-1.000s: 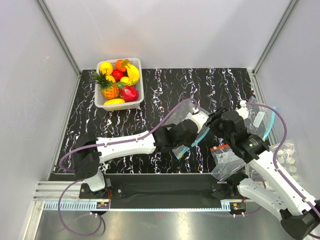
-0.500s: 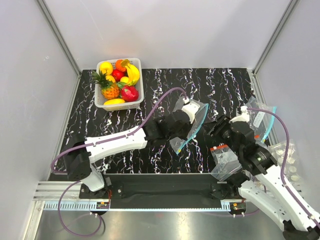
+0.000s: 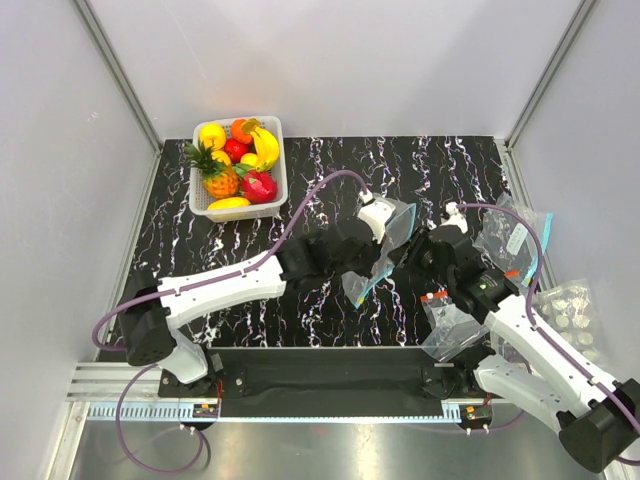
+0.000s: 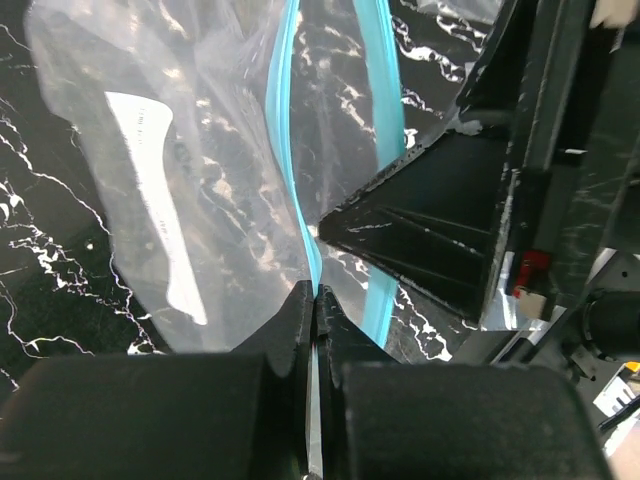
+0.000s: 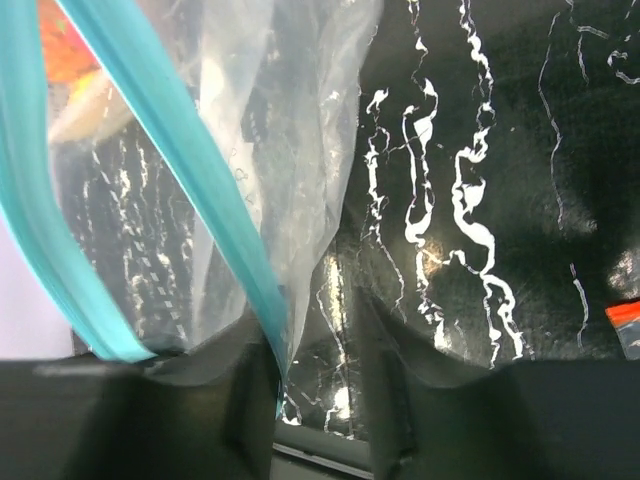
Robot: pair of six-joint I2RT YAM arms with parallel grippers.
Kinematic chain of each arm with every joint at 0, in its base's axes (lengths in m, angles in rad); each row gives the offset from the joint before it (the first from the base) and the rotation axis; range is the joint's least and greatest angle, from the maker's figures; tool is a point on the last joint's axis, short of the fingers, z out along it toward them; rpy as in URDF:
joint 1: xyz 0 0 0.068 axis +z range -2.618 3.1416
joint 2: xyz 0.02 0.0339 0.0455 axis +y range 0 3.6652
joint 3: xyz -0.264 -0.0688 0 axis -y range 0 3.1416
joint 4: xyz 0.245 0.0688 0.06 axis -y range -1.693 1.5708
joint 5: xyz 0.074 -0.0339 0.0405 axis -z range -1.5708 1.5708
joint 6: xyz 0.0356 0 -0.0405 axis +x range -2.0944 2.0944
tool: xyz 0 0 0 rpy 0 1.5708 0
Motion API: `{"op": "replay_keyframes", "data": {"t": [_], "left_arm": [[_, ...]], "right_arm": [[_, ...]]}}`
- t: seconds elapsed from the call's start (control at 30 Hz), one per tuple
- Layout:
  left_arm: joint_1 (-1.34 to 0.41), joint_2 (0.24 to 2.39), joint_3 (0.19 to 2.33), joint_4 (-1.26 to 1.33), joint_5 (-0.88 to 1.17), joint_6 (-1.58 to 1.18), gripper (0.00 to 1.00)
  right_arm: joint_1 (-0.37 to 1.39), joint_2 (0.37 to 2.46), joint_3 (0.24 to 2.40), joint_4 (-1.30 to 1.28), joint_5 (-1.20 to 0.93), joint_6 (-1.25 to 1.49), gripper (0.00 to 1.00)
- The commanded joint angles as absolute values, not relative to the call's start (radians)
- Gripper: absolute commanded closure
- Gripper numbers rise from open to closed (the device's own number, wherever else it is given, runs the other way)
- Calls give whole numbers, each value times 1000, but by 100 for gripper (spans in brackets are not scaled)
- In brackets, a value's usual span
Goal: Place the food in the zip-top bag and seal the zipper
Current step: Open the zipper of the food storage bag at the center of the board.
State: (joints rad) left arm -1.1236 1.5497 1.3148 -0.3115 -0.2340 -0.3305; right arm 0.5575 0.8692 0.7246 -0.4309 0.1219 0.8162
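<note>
A clear, crinkly zip-top bag (image 5: 250,130) fills the upper left of the frame. Its teal zipper (image 5: 190,170) runs diagonally down from the top left, and a second teal band curves along the left edge. Something orange (image 5: 65,50) blurs behind the plastic at the top left. The right gripper (image 5: 318,350) sits along the bottom, its dark fingers (image 5: 470,410) apart. The teal strip's lower end dips into the gap, against the left-hand finger. Black white-veined marble table (image 5: 500,150) covers the right, with a red-orange scrap (image 5: 625,318) at the right edge.

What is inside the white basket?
Toy fruit piled together: a pineapple, a banana, an orange fruit, yellow fruits and red fruits. Anything beneath them, and the basket floor, is covered.
</note>
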Motion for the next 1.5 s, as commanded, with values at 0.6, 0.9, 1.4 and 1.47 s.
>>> {"op": "replay_keyframes", "data": {"t": [0.6, 0.9, 1.4, 1.47], "left_arm": [[-921, 1486, 1289, -212, 46, -501, 100], [-876, 1548, 1183, -152, 78, -497, 100], [-876, 1549, 1121, -78, 20, -437, 35], [-876, 1568, 1137, -81, 21, -437, 35]], "right_arm": [[565, 1072, 1327, -1060, 469, 577, 100], [589, 1333, 1329, -1063, 411, 526, 100], [655, 1439, 1371, -920, 367, 500, 100], [657, 1437, 1374, -914, 359, 505, 100]]}}
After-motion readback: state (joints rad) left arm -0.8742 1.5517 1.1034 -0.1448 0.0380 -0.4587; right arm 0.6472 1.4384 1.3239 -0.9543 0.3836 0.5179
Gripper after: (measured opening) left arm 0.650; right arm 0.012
